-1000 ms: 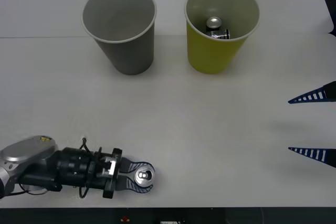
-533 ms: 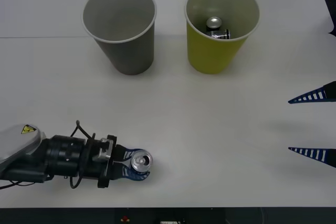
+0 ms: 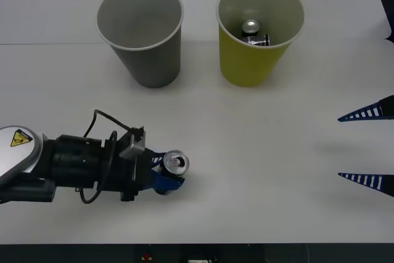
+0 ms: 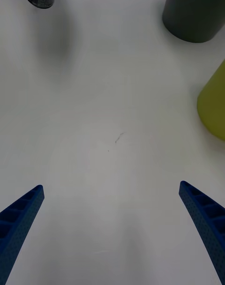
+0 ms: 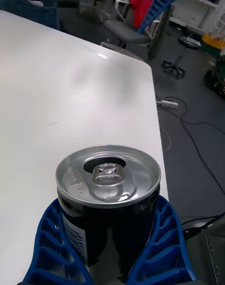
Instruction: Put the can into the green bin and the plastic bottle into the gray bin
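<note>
The left gripper has its blue ribbed fingers clamped around the small silver-topped drink can, well short of the yellow-green tapered bin, probably for carrying there; 2 cans already lie inside. The right gripper waits wide open, empty.

Looks like I'm working in a lab or office workroom: white table, rolling office chair beyond it, cables trailing across the dark floor, cluttered shelves farther back.

Silver-topped can upright at table's near edge, gray bin left of green bin
</note>
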`<state>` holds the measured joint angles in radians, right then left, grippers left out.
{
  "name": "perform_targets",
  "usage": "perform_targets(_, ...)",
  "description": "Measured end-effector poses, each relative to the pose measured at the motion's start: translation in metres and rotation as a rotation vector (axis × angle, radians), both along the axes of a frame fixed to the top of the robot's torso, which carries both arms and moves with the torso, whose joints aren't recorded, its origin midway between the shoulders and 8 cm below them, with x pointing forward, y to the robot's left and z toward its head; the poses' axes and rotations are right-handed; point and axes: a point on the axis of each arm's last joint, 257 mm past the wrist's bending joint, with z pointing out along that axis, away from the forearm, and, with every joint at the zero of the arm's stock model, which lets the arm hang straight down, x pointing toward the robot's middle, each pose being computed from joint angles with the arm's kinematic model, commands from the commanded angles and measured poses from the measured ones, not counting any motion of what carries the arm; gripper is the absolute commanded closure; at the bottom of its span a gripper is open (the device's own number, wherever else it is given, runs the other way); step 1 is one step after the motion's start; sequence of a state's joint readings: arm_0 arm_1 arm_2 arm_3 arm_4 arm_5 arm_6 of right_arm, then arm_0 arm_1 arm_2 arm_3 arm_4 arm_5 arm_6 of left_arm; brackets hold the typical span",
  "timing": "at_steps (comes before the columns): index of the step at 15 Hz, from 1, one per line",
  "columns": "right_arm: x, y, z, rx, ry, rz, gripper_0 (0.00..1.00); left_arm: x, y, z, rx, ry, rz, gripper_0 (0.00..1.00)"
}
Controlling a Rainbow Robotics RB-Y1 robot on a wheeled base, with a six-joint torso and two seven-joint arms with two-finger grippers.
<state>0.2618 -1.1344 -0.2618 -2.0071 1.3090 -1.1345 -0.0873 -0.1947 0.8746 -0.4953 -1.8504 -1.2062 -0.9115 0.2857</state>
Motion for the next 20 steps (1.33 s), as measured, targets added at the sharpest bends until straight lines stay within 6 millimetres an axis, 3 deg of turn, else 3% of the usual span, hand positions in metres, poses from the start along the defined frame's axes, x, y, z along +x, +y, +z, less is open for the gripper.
perform_targets(10, 0.000, 0.000, 0.000, 0.000, 0.000, 0.000, 0.00, 0.021, -0.050, 0.061, 0.000, 0.214, 0.246, 1.00)
perform_targets(15, 0.000, 0.000, 0.000, 0.000, 0.000, 0.000, 0.00, 0.050, -0.060, 0.107, 0.052, 0.204, 0.315, 1.00)
perform_targets(20, 0.000, 0.000, 0.000, 0.000, 0.000, 0.000, 0.00, 0.082, -0.076, 0.137, 0.154, 0.128, 0.298, 1.00)
